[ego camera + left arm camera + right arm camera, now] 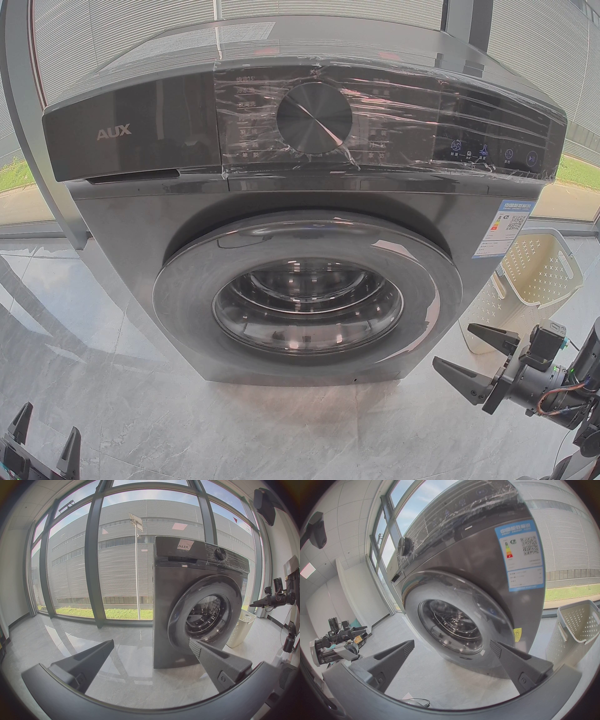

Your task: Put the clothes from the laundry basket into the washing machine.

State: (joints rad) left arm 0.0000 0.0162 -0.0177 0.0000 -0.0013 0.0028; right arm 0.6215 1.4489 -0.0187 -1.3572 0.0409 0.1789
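A dark grey front-loading washing machine stands on the floor before me with its round glass door shut. A cream perforated laundry basket stands by the machine's right side; no clothes show in it from here. My right gripper hovers open at the lower right, in front of the basket, with nothing between its fingers. My left gripper sits low at the bottom left, open and holding nothing. The machine and basket appear in the left wrist view, and the machine and basket in the right wrist view.
Polished grey tile floor spreads around the machine, with free room to its left and in front. Tall windows rise behind it. The machine's control panel is wrapped in plastic film.
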